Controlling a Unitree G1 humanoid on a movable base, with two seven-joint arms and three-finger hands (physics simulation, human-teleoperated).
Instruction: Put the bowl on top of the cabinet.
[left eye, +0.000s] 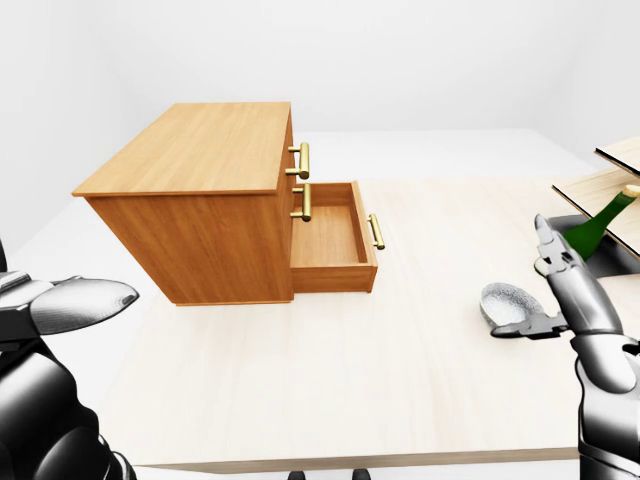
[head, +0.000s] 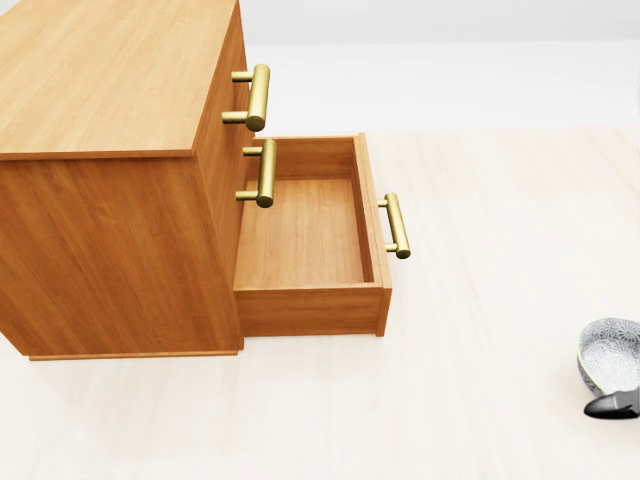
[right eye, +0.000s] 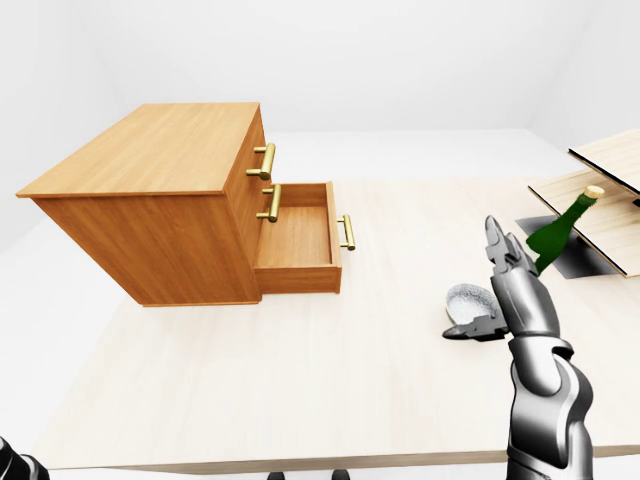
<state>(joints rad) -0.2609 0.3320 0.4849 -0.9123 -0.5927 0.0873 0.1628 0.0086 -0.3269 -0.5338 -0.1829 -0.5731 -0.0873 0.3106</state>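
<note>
As the drawer (head: 305, 235) gapes, bowl (left eye: 505, 300) sits between cabinet (left eye: 200, 150) and bottle (left eye: 598, 222).

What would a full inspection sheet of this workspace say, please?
Surface: pale wood-grain table.
Job's things: grey bowl on the table at the left-eye view's right, not yet on the cabinet, whose bottom drawer stands open, empty.
Clutter: green bottle, tilted, at the right edge.
Grippers: right hand open beside the bowl, thumb at its rim; left hand low at left, holding nothing seen.
Cables: nothing seen.
Surroundings: white walls; wooden boards by the bottle.
</note>
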